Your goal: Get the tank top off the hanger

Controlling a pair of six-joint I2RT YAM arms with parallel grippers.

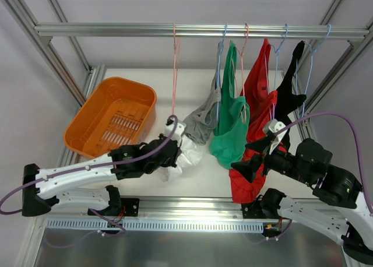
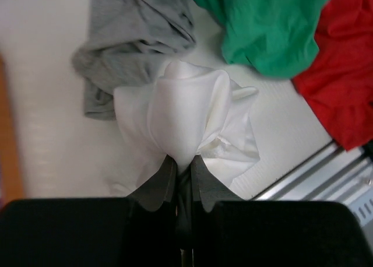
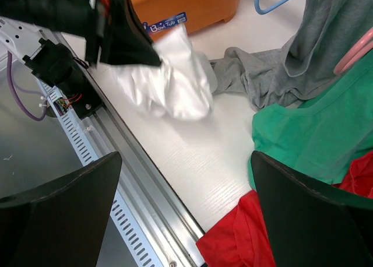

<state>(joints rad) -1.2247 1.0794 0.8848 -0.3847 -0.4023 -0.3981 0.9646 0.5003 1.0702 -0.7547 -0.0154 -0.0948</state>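
The left gripper (image 2: 181, 163) is clamped on a bunched fold of the white tank top (image 2: 192, 109), which sits low at the centre of the overhead view, held in the air above the white table (image 1: 201, 175), just right of the orange basket (image 1: 87, 118). Above it, an empty pink hanger (image 1: 175, 74) hangs from the aluminium rail (image 1: 116, 30) across the top of the frame. To its right along the rail, grey (image 1: 204, 118), green (image 1: 230, 124), red (image 1: 256, 92) and black (image 1: 291, 86) garments hang on their own hangers, the grey one's hem touching the white cloth. At lower right, the right gripper (image 3: 186, 162) hovers with its fingers spread wide and holding nothing, beside the red and green fabric.
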